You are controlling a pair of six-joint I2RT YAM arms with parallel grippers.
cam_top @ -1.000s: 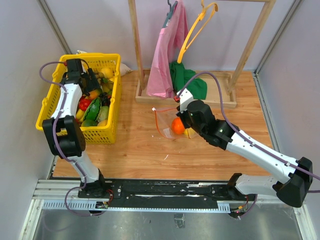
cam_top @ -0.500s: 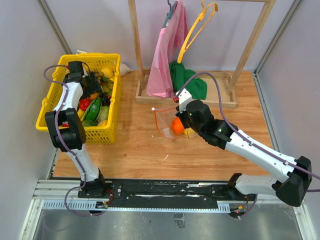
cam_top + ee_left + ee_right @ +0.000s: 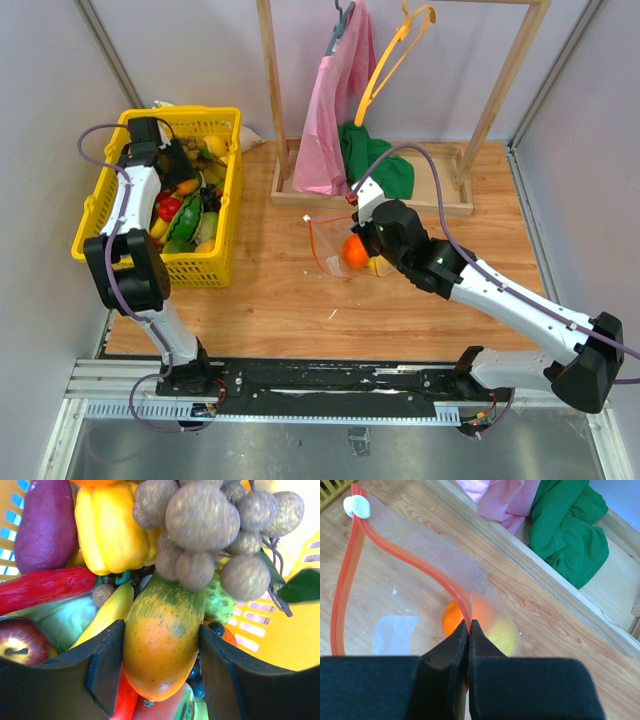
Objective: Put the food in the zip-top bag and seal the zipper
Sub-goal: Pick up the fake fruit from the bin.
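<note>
The clear zip-top bag (image 3: pixel 328 243) lies on the wooden table and holds an orange (image 3: pixel 355 252) and a yellow lemon (image 3: pixel 379 266). My right gripper (image 3: pixel 364 234) is shut on the bag's red-orange zipper (image 3: pixel 420 562) and holds the mouth open; the bag (image 3: pixel 395 600), orange (image 3: pixel 453 620) and lemon (image 3: pixel 504 634) show below my right gripper (image 3: pixel 469 625). My left gripper (image 3: pixel 167 164) is inside the yellow basket (image 3: pixel 236 180). In the left wrist view my left gripper (image 3: pixel 161 647) has its fingers pressed on both sides of an orange-green mango (image 3: pixel 162 640).
The basket holds several other toys: a yellow pepper (image 3: pixel 112 530), a brown bunch (image 3: pixel 205 525), a red chili (image 3: pixel 45 587), a purple piece (image 3: pixel 42 525), a red apple (image 3: pixel 20 642). A wooden rack base (image 3: pixel 440 200) behind the bag carries a pink garment (image 3: pixel 335 110), green cloth (image 3: pixel 378 168) and yellow hanger (image 3: pixel 395 55).
My left gripper has closed partway. My right arm and the bag have not moved.
</note>
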